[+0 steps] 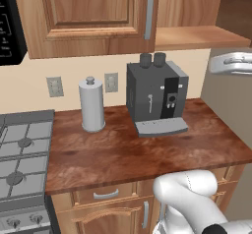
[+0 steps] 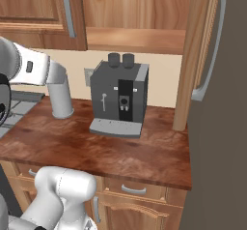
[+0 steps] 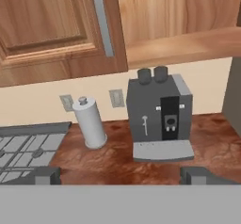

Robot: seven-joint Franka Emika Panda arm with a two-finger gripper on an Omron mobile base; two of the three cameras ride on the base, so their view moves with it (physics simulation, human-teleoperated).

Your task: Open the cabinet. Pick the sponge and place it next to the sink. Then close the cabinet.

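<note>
The cabinet (image 1: 88, 16) hangs above the counter. Its left door (image 3: 52, 25) is shut, with a long grey bar handle (image 3: 103, 20). The right door (image 2: 195, 55) stands swung out towards me, its handle (image 2: 208, 45) on the outer face. Behind it the wooden shelf (image 1: 197, 37) lies bare where I can see it. The sponge and the sink are out of view. My gripper (image 3: 124, 176) is open, well back from the cabinet and facing the counter, with nothing between its fingertips (image 3: 47, 175).
A dark grey coffee machine (image 1: 156, 95) stands on the brown counter (image 1: 138, 154) under the open side. A paper towel roll (image 1: 92, 105) is to its left, and a stove (image 1: 22, 154) beyond that. Low cabinets with drawers (image 2: 135, 190) sit below.
</note>
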